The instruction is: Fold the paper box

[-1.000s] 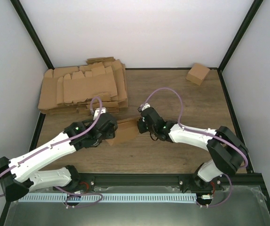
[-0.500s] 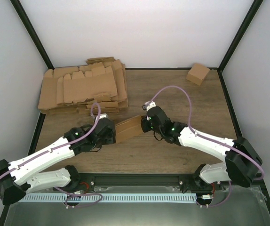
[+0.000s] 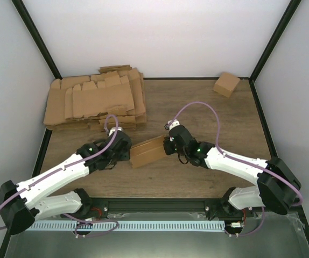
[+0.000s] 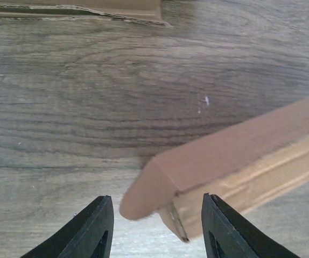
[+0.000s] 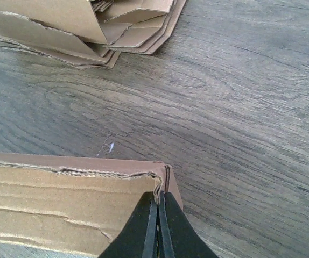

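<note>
Two grippers share one plain brown cardboard paper box (image 3: 148, 152), a half-raised oblong sleeve. It is held up above the grey-brown wooden table (image 3: 208, 113), just on the near side of the thick pile of brown cardboard blanks (image 3: 95, 102), off that pile's near right corner and not touching it. The right gripper (image 5: 157, 196) sits at the box end that points away from the pile. Its jaws are pressed together on the thin corrugated top edge of a wall, most likely to anchor the box so it cannot shift or collapse while the other end is worked. The left gripper (image 4: 155, 198) is at the opposite end, directly on the near side of the pile. Its fingers (image 4: 98, 226) stand apart with the box's rounded corner between them, and a gap shows on each side. It seems placed to close across that corner and square the sleeve along its crease. The box is held tilted rather than flat, which suits that kind of squeeze. A small cube-like brown carton (image 3: 226, 84) stands well apart from the pile, far to its right, and plays no part.
</note>
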You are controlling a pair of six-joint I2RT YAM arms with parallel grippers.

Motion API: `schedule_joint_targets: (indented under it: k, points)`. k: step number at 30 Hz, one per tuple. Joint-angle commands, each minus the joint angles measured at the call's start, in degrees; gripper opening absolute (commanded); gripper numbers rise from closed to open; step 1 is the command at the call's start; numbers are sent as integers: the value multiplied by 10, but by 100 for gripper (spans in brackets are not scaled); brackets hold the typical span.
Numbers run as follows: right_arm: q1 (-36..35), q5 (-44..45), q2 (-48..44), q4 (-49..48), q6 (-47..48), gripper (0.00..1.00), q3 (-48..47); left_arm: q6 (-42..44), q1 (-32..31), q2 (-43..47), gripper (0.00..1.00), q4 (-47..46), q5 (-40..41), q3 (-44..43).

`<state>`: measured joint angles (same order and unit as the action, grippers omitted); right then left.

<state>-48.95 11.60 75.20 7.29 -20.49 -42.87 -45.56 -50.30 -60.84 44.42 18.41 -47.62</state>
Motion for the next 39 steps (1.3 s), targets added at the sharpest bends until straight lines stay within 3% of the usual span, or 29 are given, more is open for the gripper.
schedule_joint_targets:
  k: [1, 16, 20, 24, 27, 39]
  points:
    - [-4, 5, -12, -8, -3, 2, 0, 40, 38, -5, 47, -35, -43, 14]
    - [-4, -10, -21, -56, -6, 3, 44, 35, 71, -34, 35, -46, -71, 38]
    - [-4, -16, -29, -63, -15, 8, 60, 38, 72, -35, 36, -40, -69, 37]
    - [-4, -20, -37, -75, -19, 24, 77, 53, 71, -18, 40, -40, -73, 36]
    - [-4, -27, -36, -80, -21, 29, 83, 70, 71, -13, 40, -46, -77, 36]
    - [-4, -61, -29, -109, -26, 32, 96, 92, 71, -24, 33, -40, -33, 30]
